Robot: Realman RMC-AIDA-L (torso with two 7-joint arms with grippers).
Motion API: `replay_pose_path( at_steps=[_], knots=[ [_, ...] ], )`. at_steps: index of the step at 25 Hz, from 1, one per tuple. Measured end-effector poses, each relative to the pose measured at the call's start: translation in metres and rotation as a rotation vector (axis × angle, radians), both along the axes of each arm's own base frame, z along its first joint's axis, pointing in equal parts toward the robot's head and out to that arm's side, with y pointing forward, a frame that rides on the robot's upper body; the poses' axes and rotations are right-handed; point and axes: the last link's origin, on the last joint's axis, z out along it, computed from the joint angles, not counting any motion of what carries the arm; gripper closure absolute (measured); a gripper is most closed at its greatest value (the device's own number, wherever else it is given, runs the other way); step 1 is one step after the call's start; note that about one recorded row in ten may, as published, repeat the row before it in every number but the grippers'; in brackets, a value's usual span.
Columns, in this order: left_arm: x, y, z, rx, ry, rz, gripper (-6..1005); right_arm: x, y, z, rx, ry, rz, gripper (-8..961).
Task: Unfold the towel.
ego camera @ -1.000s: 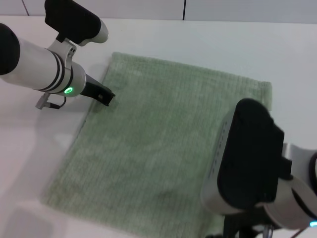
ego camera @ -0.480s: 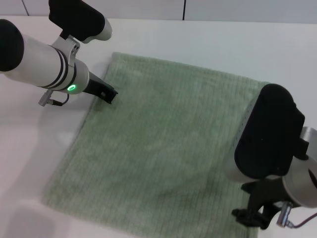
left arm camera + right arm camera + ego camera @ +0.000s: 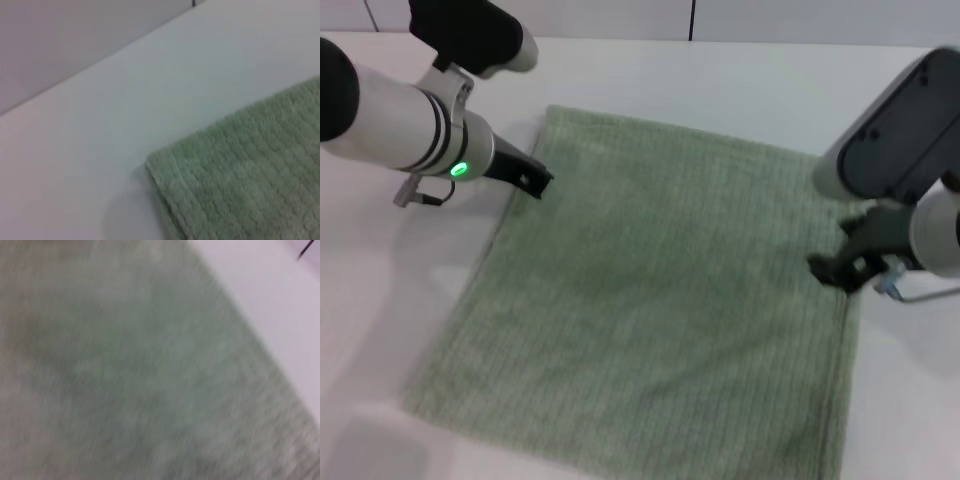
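While the towel lies spread flat on the white worktop, the left arm reaches in from the left with its forearm slanting down, so that the dark tip of the left end effector sits at the towel's left edge near the far corner; it is closed. At the opposite side, the right arm bends in with its wrist raised, and the right end effector points down at the towel's right edge, partly open. Seen from the left wrist, a hemmed towel corner lies flat on the worktop.
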Motion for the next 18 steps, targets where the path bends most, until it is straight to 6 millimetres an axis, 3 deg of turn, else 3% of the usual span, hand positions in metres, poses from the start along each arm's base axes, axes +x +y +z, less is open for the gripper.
replay_pose_path(
  at_steps=[8, 11, 12, 14, 18],
  knots=[
    [0.014, 0.000, 0.026, 0.136, -0.052, -0.100, 1000, 0.000, 0.016, 0.012, 0.242, 0.193, 0.160, 441],
    [0.014, 0.001, 0.052, 0.323, -0.098, -0.192, 1000, 0.008, 0.019, 0.020, 0.372, 0.271, 0.222, 425],
    [0.011, 0.000, 0.070, 0.480, -0.145, -0.260, 1000, 0.013, 0.022, 0.024, 0.461, 0.327, 0.263, 420],
    [0.009, -0.003, 0.078, 0.575, -0.179, -0.303, 1000, 0.018, 0.022, 0.025, 0.515, 0.369, 0.276, 410],
    [-0.010, -0.028, 0.103, 0.933, -0.269, -0.453, 1000, 0.045, 0.022, 0.030, 0.721, 0.536, 0.300, 390]
  ],
)
